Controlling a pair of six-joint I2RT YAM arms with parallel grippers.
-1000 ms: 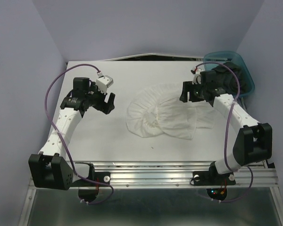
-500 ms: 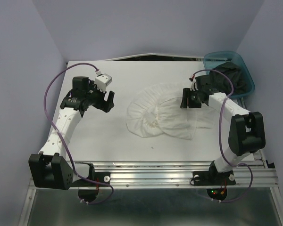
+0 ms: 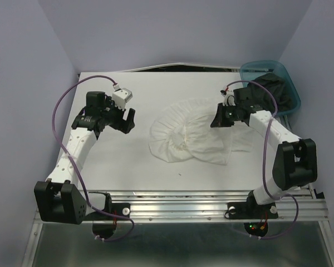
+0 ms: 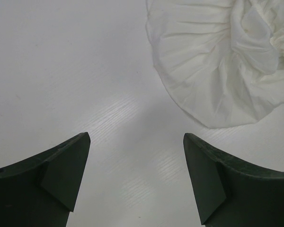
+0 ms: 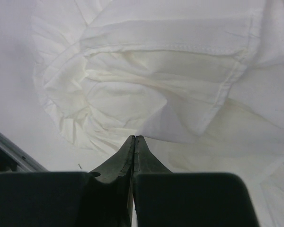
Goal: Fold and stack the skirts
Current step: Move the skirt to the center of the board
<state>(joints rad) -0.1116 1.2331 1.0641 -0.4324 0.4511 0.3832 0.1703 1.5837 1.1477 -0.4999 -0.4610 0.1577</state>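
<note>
No writing, label, brand mark or number can be read in any view, neither on the white skirt (image 3: 192, 133) nor on the desk (image 3: 119, 164).

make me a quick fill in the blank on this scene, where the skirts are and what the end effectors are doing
1. The left end effector hovers over the bare table with its fingers ____.
2. The right end effector, its fingers ____, is above the white skirt.
3. The dark skirt lies in the teal bin at the table's far ____ corner.
Missing words: open; shut; right
</note>
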